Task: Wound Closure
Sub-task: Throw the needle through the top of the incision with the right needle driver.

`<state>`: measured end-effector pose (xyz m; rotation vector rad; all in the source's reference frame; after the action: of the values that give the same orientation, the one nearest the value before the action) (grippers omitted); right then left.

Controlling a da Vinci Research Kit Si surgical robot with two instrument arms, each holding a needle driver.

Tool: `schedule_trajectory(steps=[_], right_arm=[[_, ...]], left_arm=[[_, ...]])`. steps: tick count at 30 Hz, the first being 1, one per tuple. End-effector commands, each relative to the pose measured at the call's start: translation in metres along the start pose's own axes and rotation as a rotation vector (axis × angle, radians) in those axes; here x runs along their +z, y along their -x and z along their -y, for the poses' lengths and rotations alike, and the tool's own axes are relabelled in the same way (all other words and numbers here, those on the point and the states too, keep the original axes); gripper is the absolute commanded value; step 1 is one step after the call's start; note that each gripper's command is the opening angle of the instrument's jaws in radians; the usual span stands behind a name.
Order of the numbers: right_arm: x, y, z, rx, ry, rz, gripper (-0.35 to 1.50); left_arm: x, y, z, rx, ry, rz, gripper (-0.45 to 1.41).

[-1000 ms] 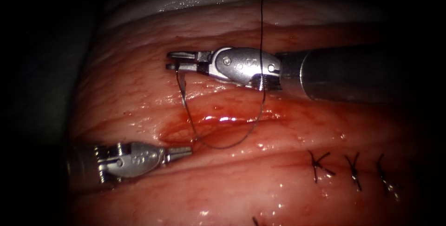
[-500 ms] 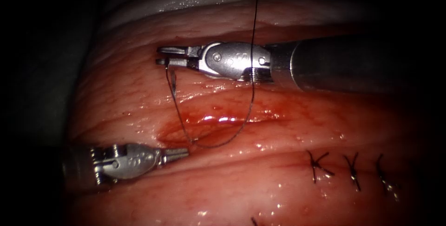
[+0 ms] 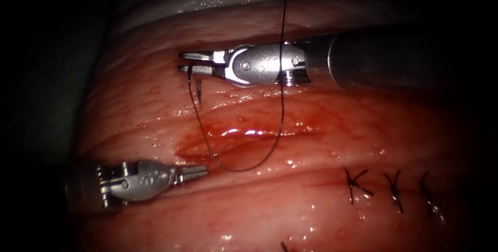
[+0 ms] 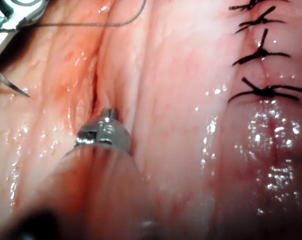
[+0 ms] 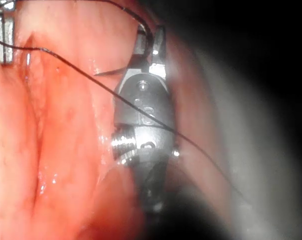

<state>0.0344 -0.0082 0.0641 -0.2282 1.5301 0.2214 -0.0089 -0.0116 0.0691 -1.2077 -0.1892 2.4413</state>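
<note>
Above the cut [image 3: 244, 138], on the upper band of the tissue [image 3: 311, 205], the right arm's tool [image 3: 189, 62] lies level with its tip pointing to the picture's left. Its jaws are clamped on the needle [image 3: 197, 88] close to the thread end of its curve. The needle hangs down from the jaws clear of the tissue, its sharp tip just over the surface above the cut; the left wrist view shows that tip [image 4: 21, 91] bare and free.

The thread [image 3: 282, 75] runs from the needle down to the left end of the cut, loops along its lower edge, then climbs across the right tool's body and out at the top. The cut itself is shallow and holds red fluid [image 3: 238, 131].

Below the cut's left end, the left arm's tool [image 3: 199, 170] rests with its jaws closed on nothing, the tip just beside the thread loop. Three finished stitches [image 3: 394, 187] sit well to the right.
</note>
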Motion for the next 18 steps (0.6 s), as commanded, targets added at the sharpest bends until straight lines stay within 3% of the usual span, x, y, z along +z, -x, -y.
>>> schedule_trajectory(steps=[1,18], right_arm=[[0.0009,0.0005,0.0003,-0.032,-0.01,0.003,-0.35],[-0.001,0.0041,0.0059,-0.095,-0.079,0.037,-0.35]], left_arm=[[0.0007,0.0002,-0.0001,0.0,0.001,-0.001,-0.45],[-0.0009,0.0006,0.0012,-0.008,-0.013,-0.026,-0.45]])
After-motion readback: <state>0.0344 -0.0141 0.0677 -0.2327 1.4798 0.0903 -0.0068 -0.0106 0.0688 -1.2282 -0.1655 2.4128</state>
